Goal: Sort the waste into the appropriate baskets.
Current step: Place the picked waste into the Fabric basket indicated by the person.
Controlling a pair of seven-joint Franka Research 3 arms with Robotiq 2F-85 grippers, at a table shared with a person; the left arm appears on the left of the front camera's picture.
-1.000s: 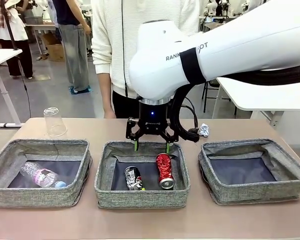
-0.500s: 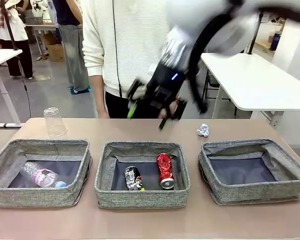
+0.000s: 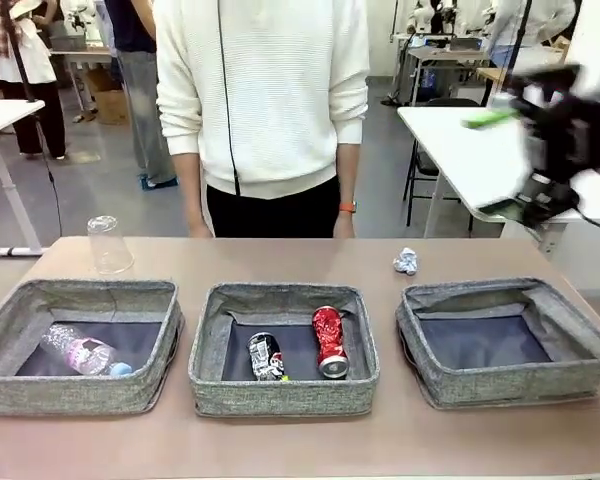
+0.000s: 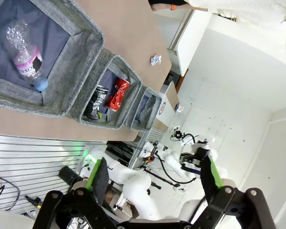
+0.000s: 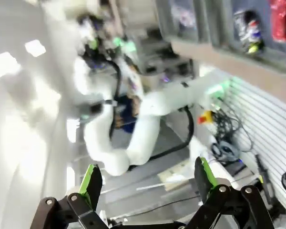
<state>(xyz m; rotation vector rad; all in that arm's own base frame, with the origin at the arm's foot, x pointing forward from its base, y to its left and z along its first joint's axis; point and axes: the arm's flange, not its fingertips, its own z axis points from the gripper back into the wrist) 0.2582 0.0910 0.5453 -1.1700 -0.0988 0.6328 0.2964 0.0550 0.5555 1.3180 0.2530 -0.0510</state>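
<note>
Three grey baskets stand in a row. The left basket (image 3: 75, 395) (image 4: 71, 71) holds a clear bottle (image 3: 80, 352) (image 4: 23, 61). In the middle basket (image 3: 280, 396) (image 4: 128, 102) lie a crushed dark can (image 3: 266, 357) (image 4: 96, 98) and a crushed red can (image 3: 329, 340) (image 4: 117, 93). The right basket (image 3: 510, 385) has nothing in it. A clear cup (image 3: 109, 244) stands upside down at the back left. A white paper ball (image 3: 407, 261) (image 4: 155, 60) lies behind the right basket. My right gripper (image 3: 505, 160) (image 5: 148, 181) is open, blurred, high off the table's right. My left gripper (image 4: 152, 174) is open and holds nothing.
A person in a white sweater (image 3: 265, 100) stands at the table's far edge, hands down. A white table (image 3: 480, 160) stands at the right behind my right gripper. In the right wrist view the left arm (image 5: 133, 129) shows below the table's front edge.
My right arm has risen from over the middle basket and swung up and to the right, off the table. The cans and the other waste have stayed put.
</note>
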